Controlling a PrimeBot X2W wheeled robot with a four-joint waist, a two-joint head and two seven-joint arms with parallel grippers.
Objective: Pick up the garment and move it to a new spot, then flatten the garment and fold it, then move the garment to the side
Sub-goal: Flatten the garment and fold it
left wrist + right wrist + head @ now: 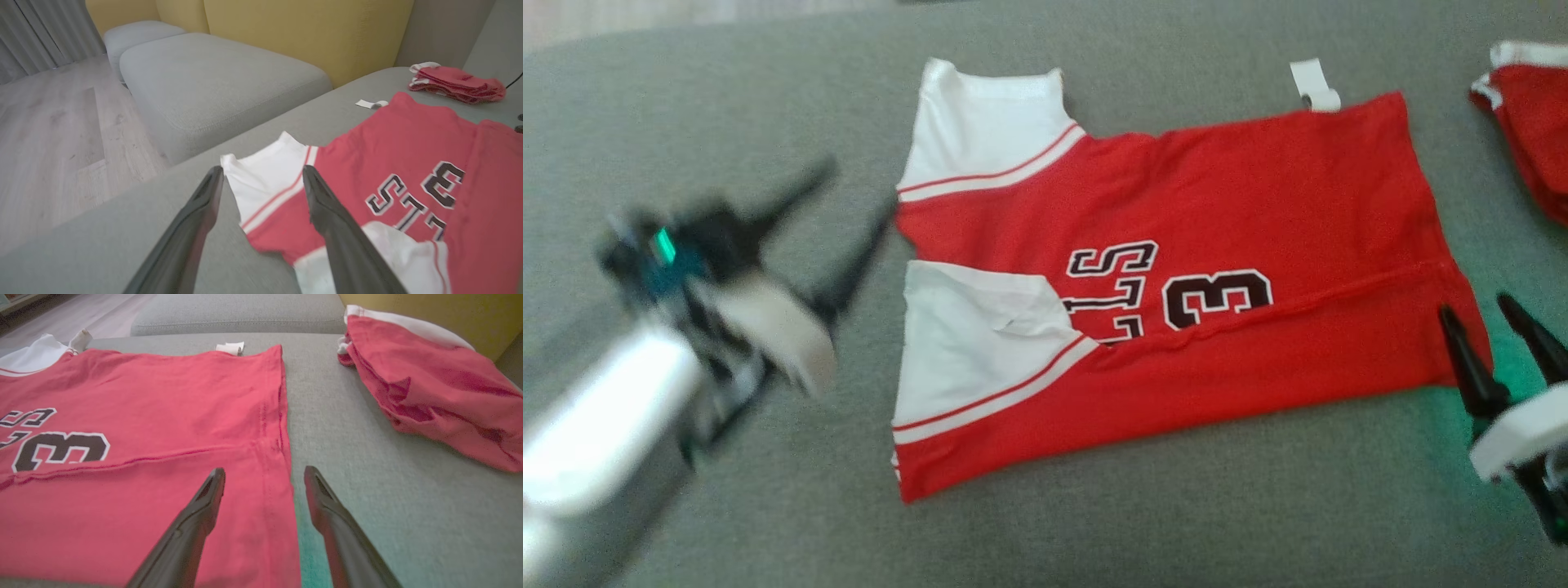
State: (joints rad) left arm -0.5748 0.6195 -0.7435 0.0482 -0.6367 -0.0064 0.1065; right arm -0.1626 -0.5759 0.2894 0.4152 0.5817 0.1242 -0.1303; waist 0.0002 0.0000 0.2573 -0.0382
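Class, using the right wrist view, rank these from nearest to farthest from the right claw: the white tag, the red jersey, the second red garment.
From the right claw:
1. red jersey, its hem edge between the fingers.
2. second red garment, off to the right.
3. white tag, at the jersey's far edge.

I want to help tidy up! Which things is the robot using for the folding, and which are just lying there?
For the job: shirt, left gripper, right gripper.
Just lying about: red pile, white tab, grey footstool.
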